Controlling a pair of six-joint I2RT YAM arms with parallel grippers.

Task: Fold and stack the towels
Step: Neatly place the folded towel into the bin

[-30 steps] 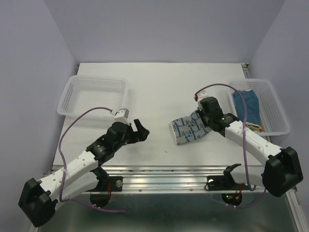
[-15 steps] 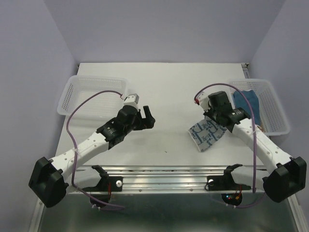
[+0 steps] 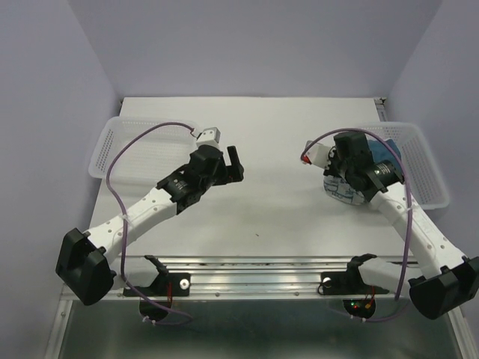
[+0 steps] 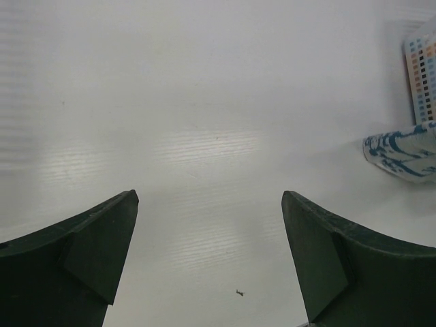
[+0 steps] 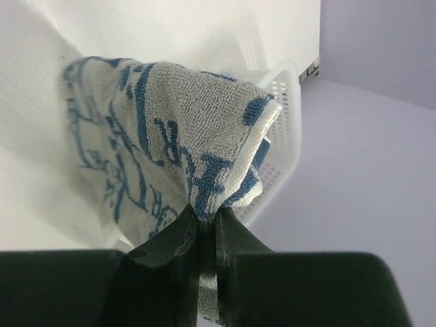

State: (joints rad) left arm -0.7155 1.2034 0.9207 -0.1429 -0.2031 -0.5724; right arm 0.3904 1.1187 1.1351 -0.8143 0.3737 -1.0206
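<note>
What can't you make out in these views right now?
Top view: patterned towel mostly under the right arm, fold unreadable.
Top view: right basket contents beneath the blue towel, covered by it and the arm.
Left wrist view: perforated basket wall cut off by the right edge.

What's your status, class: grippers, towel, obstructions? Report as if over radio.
Left gripper open, holding nothing. Right gripper shut on white-and-blue towel, beside right basket. No obstruction seen between arms.

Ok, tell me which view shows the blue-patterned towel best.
Right wrist: the towel fills the middle of the frame, pinched in the shut jaws. From the top it is a small patch partly hidden by the right arm; the left wrist catches only one edge.
</note>
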